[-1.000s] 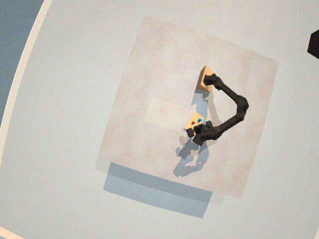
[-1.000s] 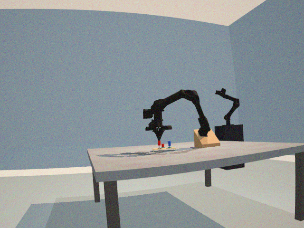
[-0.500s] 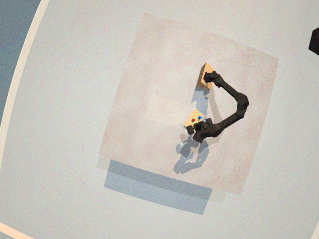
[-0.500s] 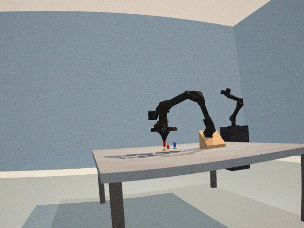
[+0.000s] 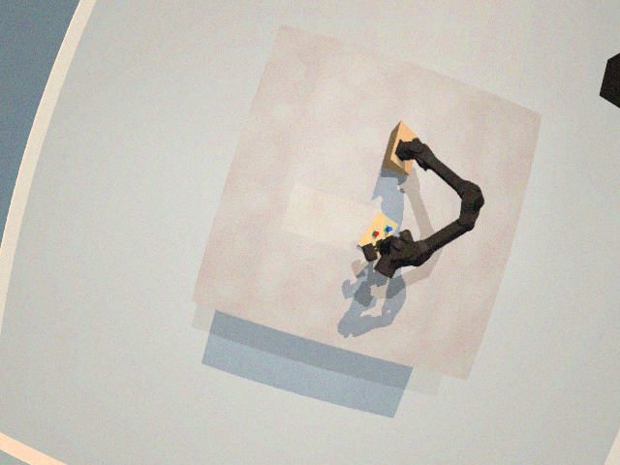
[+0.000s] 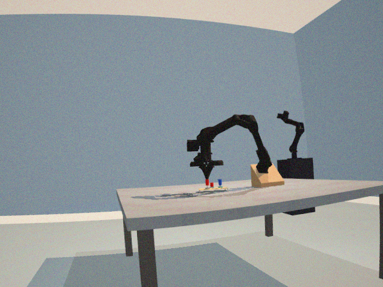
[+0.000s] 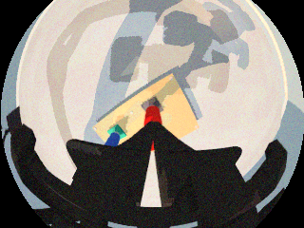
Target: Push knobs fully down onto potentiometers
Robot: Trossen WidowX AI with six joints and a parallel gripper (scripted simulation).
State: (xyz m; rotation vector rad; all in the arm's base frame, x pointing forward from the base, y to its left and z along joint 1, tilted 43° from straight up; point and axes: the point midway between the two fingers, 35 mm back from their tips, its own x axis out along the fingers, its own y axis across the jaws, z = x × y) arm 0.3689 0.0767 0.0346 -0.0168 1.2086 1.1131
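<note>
My gripper (image 6: 206,178) (image 7: 153,125) is shut and empty, pointing straight down. Its fingertips are at the top of a tall red knob (image 6: 207,182) (image 7: 153,115), with no gap to be seen. That knob stands upright over a grey potentiometer on the tan circuit board (image 5: 380,219) (image 7: 184,114); the arm hides it in the top view. A lower red knob (image 5: 375,233) (image 6: 212,184) stands beside it and is hidden in the wrist view. A blue knob (image 5: 389,229) (image 6: 219,182) (image 7: 112,139) stands raised over a green potentiometer (image 7: 117,131).
The arm's tan wedge base (image 5: 395,142) (image 6: 267,179) stands on the table (image 5: 260,165) (image 6: 173,204), beyond the board. A second dark arm on a black stand (image 6: 295,168) is behind the table. Shadows of the arm fall around the board.
</note>
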